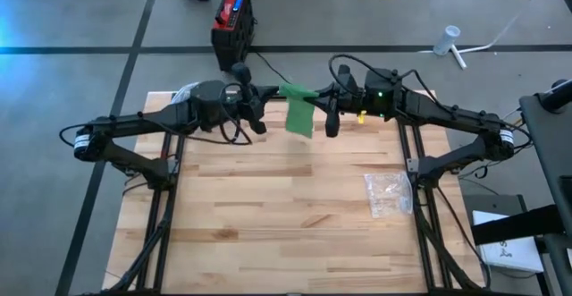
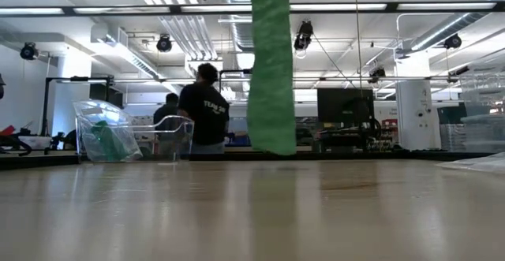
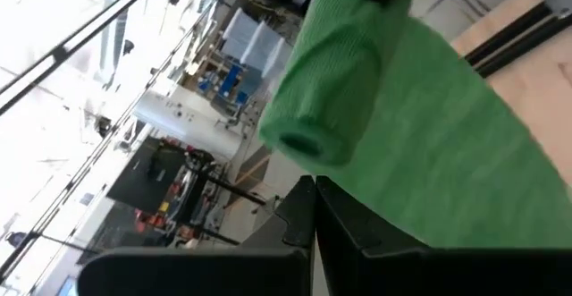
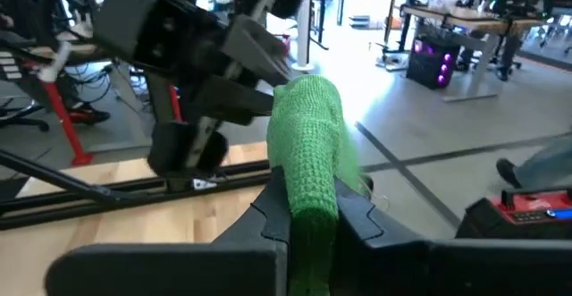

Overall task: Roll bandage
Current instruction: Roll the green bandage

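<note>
Rolling under way, by the look of it: bandage (image 1: 299, 108) being held in the air above the far part of the bench (image 1: 286, 215), well clear of the wood. Being clamped from one side, with the rolled part (image 3: 326, 81) lying crosswise between the arms, long axis running from one pincer to the other, open core end facing the left arm. Loose tail (image 2: 271, 72) hanging straight down from the roll toward the bench, not reaching it in the low view. Right pincer (image 4: 308, 208) pinching narrow on the roll; left pincer (image 1: 260, 108) closed tight just off the opposite end, gripping nothing. Next, probably, turning the roll about that crosswise axis while keeping the tail taut, so the hanging length winds on evenly. Farther off beyond the bandage, a person (image 2: 203, 115) standing in the room.
</note>
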Controlling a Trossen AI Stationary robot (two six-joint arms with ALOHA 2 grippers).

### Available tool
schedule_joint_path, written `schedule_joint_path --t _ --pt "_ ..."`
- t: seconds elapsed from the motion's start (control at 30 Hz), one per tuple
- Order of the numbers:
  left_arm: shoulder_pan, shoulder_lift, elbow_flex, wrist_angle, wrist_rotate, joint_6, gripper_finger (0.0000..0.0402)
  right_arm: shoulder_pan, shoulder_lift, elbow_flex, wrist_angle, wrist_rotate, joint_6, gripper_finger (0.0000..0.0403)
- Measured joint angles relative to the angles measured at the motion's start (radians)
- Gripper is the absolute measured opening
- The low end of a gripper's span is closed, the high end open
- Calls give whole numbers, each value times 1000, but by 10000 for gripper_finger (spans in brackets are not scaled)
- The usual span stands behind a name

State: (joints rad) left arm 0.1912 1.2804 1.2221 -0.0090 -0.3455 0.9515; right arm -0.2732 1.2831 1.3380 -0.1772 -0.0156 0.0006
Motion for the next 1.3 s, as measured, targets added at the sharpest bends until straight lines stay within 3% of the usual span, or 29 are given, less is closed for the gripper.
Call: schedule_joint_path --t 0.6,0.83,0.9,1.07,1.17,1.3 --pt "-125 8 -1 0 2 116 89 -13 0 0 -26 61 13 22" --pt "-128 9 -1 2 -164 172 76 -17 2 -1 -33 122 11 22" --pt "-128 4 -1 3 -145 159 72 -18 2 -1 -37 152 3 22" --pt "-108 24 0 44 98 111 62 -17 2 -1 -20 109 -10 23" --pt "-88 68 0 127 99 135 54 -15 2 -1 -10 65 5 22" --pt "-67 115 6 222 24 222 43 -13 2 -1 -12 17 25 23"
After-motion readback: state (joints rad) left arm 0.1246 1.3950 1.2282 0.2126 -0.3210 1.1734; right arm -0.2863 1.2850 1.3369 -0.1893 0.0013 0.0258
